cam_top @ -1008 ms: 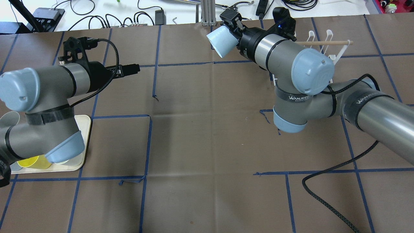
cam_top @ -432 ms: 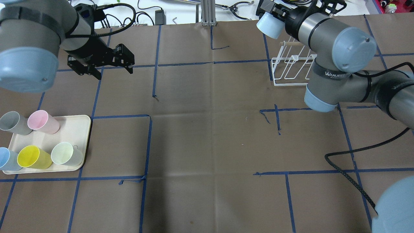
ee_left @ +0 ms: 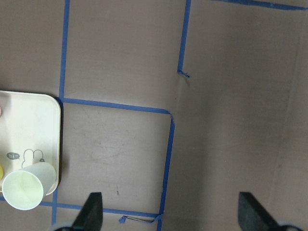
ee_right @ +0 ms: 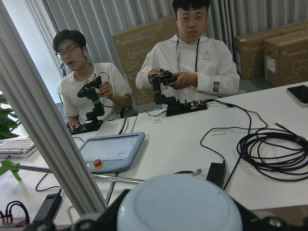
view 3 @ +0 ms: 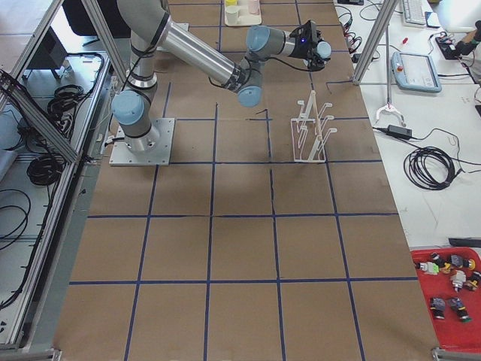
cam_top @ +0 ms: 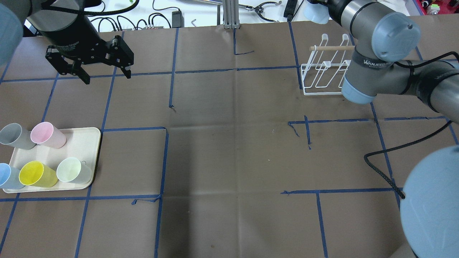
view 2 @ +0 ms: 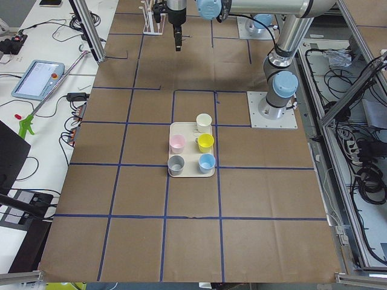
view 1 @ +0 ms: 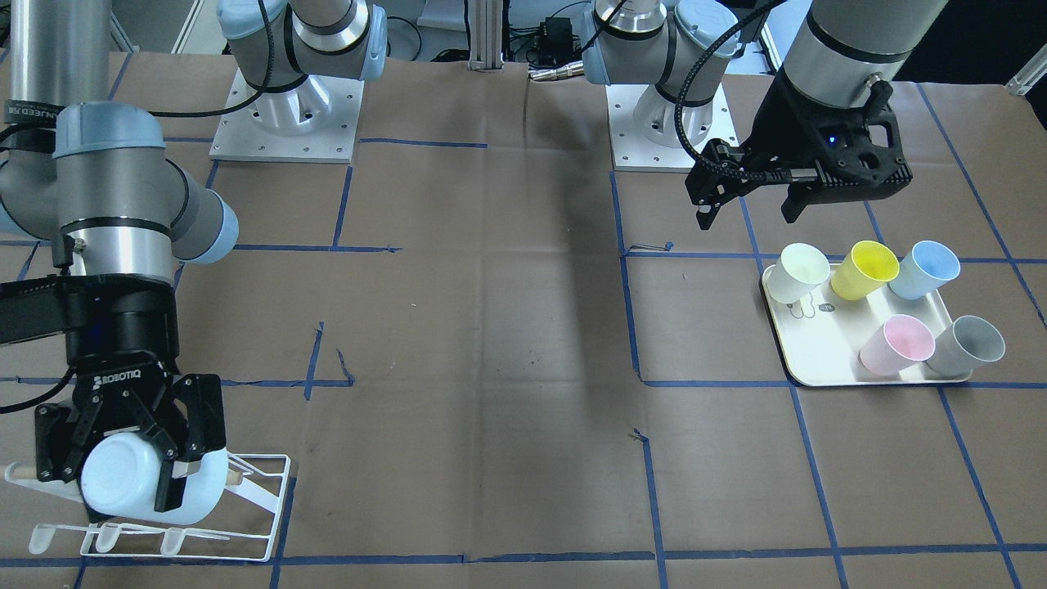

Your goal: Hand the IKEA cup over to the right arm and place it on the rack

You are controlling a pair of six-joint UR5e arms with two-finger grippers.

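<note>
My right gripper (view 1: pixel 123 484) is shut on a pale blue cup (view 1: pixel 114 478). The cup lies on its side with its base towards the operators' side. It hangs by the dowel end of the white wire rack (view 1: pixel 253 511); I cannot tell whether it touches the rack. In the overhead view the cup (cam_top: pixel 315 12) is at the top edge, beyond the rack (cam_top: pixel 324 70). The right wrist view shows the cup's base (ee_right: pixel 180 204) between the fingers. My left gripper (cam_top: pixel 107 77) is open and empty, pointing down, high over the table's far left.
A cream tray (cam_top: pixel 80 138) at the near left holds several upright cups: grey (cam_top: pixel 14 136), pink (cam_top: pixel 46 134), blue, yellow (cam_top: pixel 36 173) and pale green (cam_top: pixel 73 170). Two operators (ee_right: pixel 192 53) sit beyond the far table edge. A black cable (cam_top: pixel 387 172) lies at the right.
My right arm has carried the cup to the right and farther back, past the rack's far end. My left arm has swung back left and its open gripper now points down.
</note>
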